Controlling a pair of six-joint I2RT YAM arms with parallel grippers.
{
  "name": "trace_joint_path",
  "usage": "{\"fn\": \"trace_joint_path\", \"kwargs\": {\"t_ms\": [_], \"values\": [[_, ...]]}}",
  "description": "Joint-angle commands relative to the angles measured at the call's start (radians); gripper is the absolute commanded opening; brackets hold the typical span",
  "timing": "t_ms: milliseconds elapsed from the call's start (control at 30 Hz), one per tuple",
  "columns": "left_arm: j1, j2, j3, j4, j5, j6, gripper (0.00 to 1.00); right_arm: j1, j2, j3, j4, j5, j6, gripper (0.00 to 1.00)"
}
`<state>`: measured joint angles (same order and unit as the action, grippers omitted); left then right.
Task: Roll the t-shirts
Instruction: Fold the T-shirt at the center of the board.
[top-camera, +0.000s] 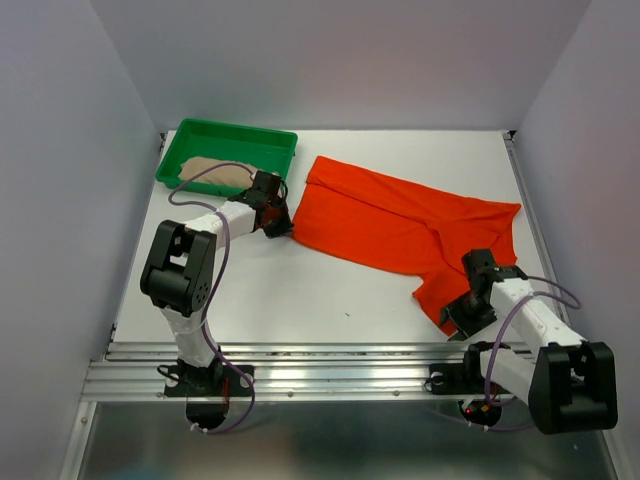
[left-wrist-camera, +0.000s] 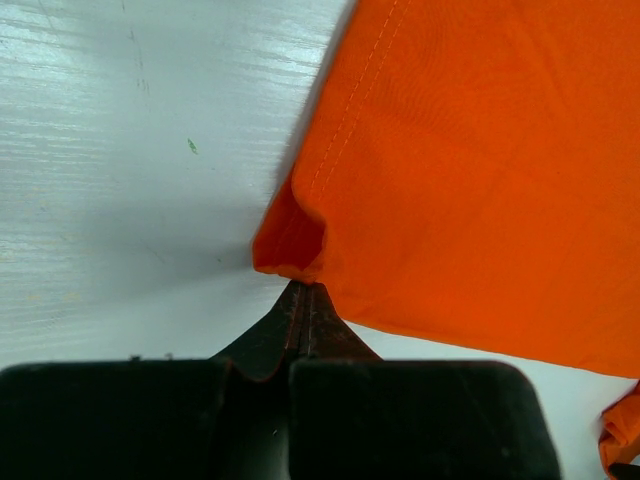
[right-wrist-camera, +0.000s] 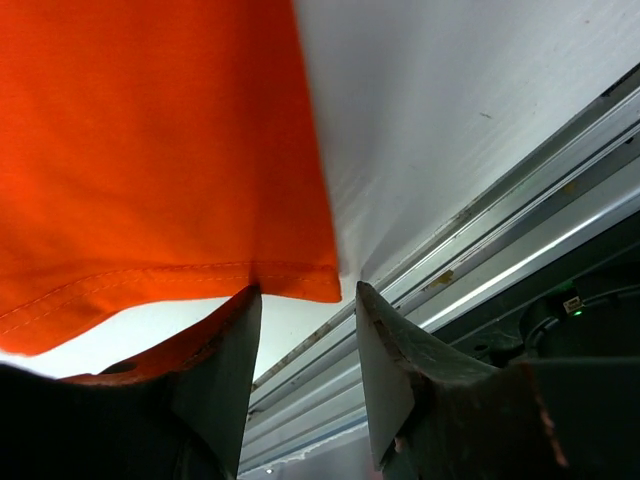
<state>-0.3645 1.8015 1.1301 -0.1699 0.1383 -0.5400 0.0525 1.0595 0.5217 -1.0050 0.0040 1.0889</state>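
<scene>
The orange t-shirt lies flat on the bench. Its long axis runs from the far left to the near right of the top view. The beige t-shirt rests apparently rolled up inside the green tray at the far left, close beside the left arm.

Left gripper: fingers pressed together at the near-left corner of the orange t-shirt. The corner curls up into a small fold directly at the tips. The fold appears to be pinched between them, though the contact line is too dark in the left wrist view to confirm.

Right gripper: fingers spread, low over the bench near the aluminium rail. The stitched hem corner at the near-right end of the shirt sits at the mouth of the gap. A little fabric drapes over the left-hand finger in that view. Nothing is clamped.

Governing relation: each arm is stationed at one end of the near edge, the left arm at the left corner and the right arm at the right corner. The body of the shirt extends away from both grippers toward the far side. The right arm is nearer the unsecured corner, so it likely must secure that corner before any rolling of this shirt starts. No roll is formed yet on the orange shirt.
</scene>
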Motion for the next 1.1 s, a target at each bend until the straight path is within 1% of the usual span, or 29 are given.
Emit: {"fn": "trace_joint_path", "kwargs": {"t_ms": [0,100,133,167,200,267,300,367,400,500,733,933,1067], "values": [[-0.002,-0.024,0.033,-0.014,-0.003,0.018,0.0,0.018,-0.01,-0.034,0.057,0.016,0.084,0.48],[-0.002,-0.027,0.033,-0.016,-0.005,0.021,0.0,0.029,-0.024,-0.04,0.071,0.048,0.115,0.45],[-0.004,-0.028,0.033,-0.016,-0.005,0.02,0.0,0.029,-0.027,-0.038,0.072,0.056,0.12,0.42],[-0.004,-0.028,0.033,-0.016,-0.006,0.021,0.0,0.029,-0.033,-0.04,0.077,0.069,0.124,0.41],[-0.004,-0.027,0.033,-0.016,-0.005,0.021,0.0,0.029,-0.032,-0.042,0.078,0.076,0.126,0.38],[-0.002,-0.025,0.033,-0.014,-0.003,0.021,0.0,0.029,-0.024,-0.046,0.088,0.085,0.131,0.35],[-0.004,-0.025,0.033,-0.014,-0.005,0.02,0.0,0.029,-0.021,-0.048,0.095,0.09,0.129,0.31],[-0.002,-0.025,0.033,-0.014,-0.003,0.02,0.0,0.029,-0.018,-0.048,0.098,0.099,0.126,0.25],[-0.004,-0.027,0.031,-0.014,-0.005,0.02,0.0,0.029,-0.021,-0.046,0.098,0.103,0.126,0.15],[-0.002,-0.03,0.033,-0.016,-0.008,0.021,0.0,0.029,-0.038,-0.014,0.072,0.128,0.117,0.02],[-0.002,-0.042,0.043,-0.02,-0.012,0.018,0.0,0.029,-0.082,0.105,-0.027,0.166,0.057,0.01],[-0.004,-0.071,0.054,-0.031,-0.017,0.023,0.0,0.029,-0.072,0.182,-0.04,0.177,0.014,0.01],[-0.002,-0.09,0.076,-0.046,-0.023,0.031,0.0,0.029,-0.055,0.271,-0.043,0.203,-0.012,0.01]]}}
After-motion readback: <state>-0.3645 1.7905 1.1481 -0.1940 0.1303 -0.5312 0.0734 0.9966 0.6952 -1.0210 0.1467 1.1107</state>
